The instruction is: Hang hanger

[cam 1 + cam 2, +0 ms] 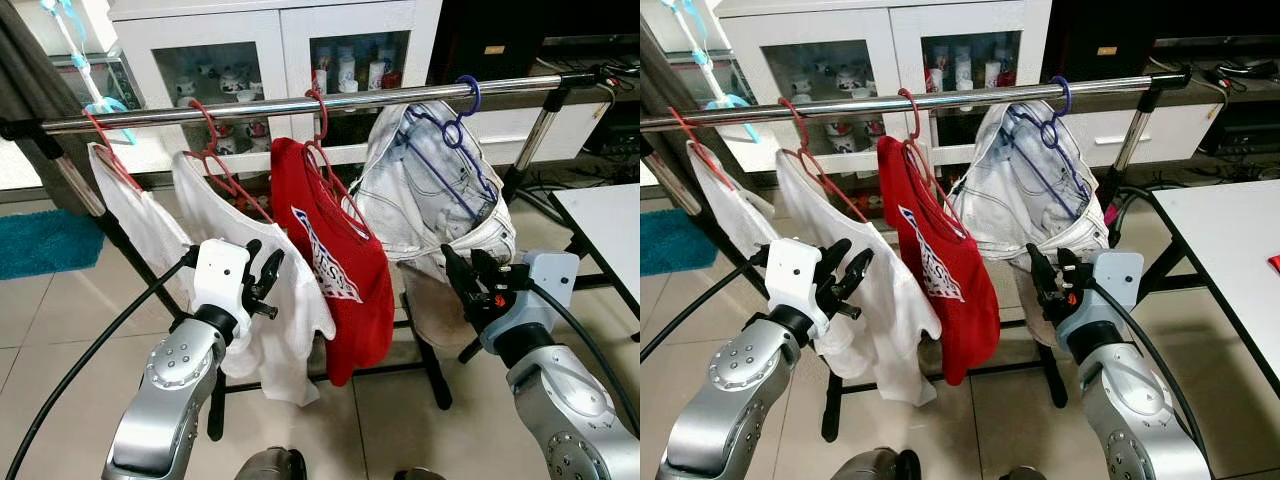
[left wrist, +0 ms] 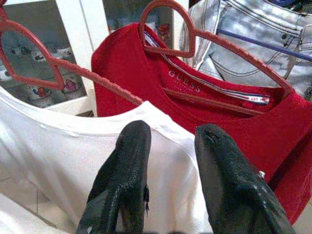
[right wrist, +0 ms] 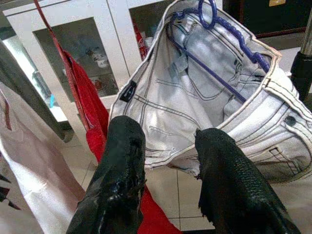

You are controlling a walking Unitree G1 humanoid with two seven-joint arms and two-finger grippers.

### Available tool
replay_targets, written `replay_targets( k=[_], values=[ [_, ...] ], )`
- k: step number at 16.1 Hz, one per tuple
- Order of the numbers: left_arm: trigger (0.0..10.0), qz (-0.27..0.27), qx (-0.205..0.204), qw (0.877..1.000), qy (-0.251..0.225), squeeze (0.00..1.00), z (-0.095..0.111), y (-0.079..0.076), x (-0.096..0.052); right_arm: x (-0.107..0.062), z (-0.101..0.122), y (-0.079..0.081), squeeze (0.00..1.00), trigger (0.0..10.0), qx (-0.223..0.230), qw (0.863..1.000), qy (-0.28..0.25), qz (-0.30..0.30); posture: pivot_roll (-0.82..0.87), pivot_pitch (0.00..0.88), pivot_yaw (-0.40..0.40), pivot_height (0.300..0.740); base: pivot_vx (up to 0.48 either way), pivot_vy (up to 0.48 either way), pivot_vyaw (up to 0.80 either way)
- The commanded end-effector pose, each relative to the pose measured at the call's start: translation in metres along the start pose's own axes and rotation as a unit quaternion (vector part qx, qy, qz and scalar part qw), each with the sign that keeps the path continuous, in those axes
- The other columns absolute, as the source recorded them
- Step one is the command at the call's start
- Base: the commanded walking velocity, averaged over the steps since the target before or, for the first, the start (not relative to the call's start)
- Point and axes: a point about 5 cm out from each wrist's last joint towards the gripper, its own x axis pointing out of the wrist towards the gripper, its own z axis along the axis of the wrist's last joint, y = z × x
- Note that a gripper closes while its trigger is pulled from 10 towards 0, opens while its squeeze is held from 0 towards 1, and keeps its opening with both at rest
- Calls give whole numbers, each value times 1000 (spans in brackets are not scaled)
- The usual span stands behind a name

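Jeans [image 1: 440,190] hang on a blue hanger [image 1: 455,125] hooked over the rail [image 1: 300,105], beside a red shirt [image 1: 335,250]. Right gripper [image 3: 168,161] and left gripper [image 2: 170,161] both hover apart and empty, fingers spread.

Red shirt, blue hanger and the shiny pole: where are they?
red shirt [image 1: 340,260], left eye view, on its front.
blue hanger [image 1: 466,97], left eye view, on its hook.
shiny pole [image 1: 250,108], left eye view, on a bare stretch.

Red shirt [image 1: 335,240] — white print; pale jeans [image 1: 440,190] — blue hanger [image 1: 455,125].
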Motion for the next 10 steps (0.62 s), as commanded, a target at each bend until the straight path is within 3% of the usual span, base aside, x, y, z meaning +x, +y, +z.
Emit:
replay_targets(
  k=[1,6,9,10],
  values=[
    [10000,4,6,1000,-1,0,2,1,-1,-1,3,0,0,10000,-2,1000,-5,-3,7,55,70,740,0,0,0],
    [10000,4,6,1000,-1,0,2,1,-1,-1,3,0,0,10000,-2,1000,-5,-3,7,55,70,740,0,0,0],
    [10000,0,-12,1000,-7,0,16,18,8,9,-9,4,0,10000,65,998,9,-24,53,2,64,740,0,0,0],
    [10000,14,-4,1000,-5,0,19,24,12,17,-8,5,0,10000,59,998,11,-20,56,2,63,740,0,0,0]
  ],
)
